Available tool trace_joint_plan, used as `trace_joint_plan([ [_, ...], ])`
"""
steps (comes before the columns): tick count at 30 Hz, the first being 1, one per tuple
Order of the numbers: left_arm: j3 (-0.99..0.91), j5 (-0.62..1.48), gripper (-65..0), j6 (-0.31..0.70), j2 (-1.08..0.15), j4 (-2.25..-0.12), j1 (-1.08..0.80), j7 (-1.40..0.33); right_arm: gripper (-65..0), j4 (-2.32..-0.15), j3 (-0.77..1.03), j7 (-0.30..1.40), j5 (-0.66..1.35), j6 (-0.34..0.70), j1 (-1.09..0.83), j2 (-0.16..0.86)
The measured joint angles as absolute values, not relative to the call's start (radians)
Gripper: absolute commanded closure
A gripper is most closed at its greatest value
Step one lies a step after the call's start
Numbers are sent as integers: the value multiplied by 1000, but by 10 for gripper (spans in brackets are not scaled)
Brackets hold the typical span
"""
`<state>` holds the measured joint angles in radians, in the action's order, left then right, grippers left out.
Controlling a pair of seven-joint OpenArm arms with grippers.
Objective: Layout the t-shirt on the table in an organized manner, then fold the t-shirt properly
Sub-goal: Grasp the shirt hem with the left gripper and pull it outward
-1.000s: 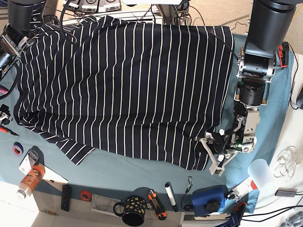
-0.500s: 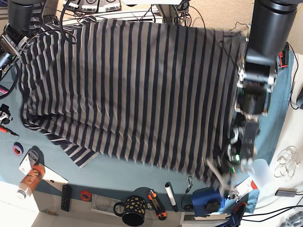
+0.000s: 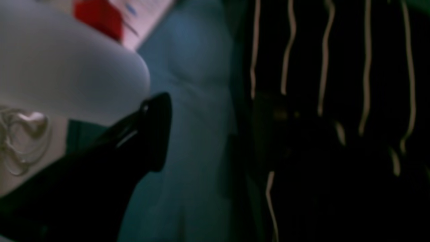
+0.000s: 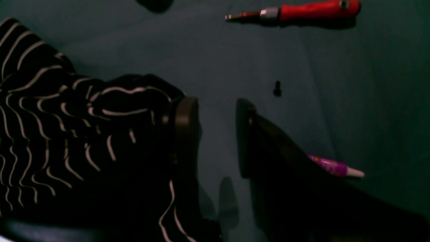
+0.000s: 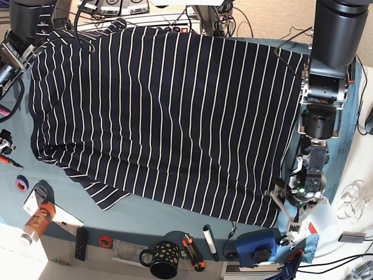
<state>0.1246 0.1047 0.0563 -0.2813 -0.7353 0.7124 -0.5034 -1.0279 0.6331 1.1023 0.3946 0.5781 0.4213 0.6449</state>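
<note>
The t-shirt (image 5: pixel 169 111), dark navy with thin white stripes, lies spread flat over most of the table (image 5: pixel 175 217), which is covered in teal cloth. My left gripper (image 5: pixel 287 211) stands open at the shirt's near right hem corner. In the left wrist view the left gripper (image 3: pixel 211 111) shows one black finger (image 3: pixel 154 134) over bare cloth beside the shirt's edge (image 3: pixel 336 101), gripping nothing. My right gripper (image 4: pixel 215 134) is open at the shirt's other side. Bunched striped fabric (image 4: pixel 84 127) lies against the outside of its left finger, and only teal cloth shows between the fingers.
A red-handled screwdriver (image 4: pixel 302 11), a small black screw (image 4: pixel 277 88) and a purple pen (image 4: pixel 336 168) lie near my right gripper. Along the front edge sit a dotted mug (image 5: pixel 160 259), a marker (image 5: pixel 210 242), a blue object (image 5: pixel 256 245), tape rolls (image 5: pixel 105 240) and a bottle (image 5: pixel 38 221).
My left arm pulled the shirt's near right corner toward the front right, drawing the fabric flatter and wider. Its gripper then opened and let go of the hem. The right arm stayed put.
</note>
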Motion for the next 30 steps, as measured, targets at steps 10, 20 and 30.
trace_joint_plan([
  [10, 23, 316, -315, 213, -340, -1178, 572, -781, -190, -1028, 633, 1178, 678, 690, 421, 645],
  [20, -270, 574, -314, 365, -378, -1623, 319, -995, -189, -1029, 651, 1417, 971, 697, 421, 645],
  [30, -593, 822, -238, 473, -437, -1769, 41, -1146, -189, -1031, 983, 1408, 1138, 697, 286, 688],
])
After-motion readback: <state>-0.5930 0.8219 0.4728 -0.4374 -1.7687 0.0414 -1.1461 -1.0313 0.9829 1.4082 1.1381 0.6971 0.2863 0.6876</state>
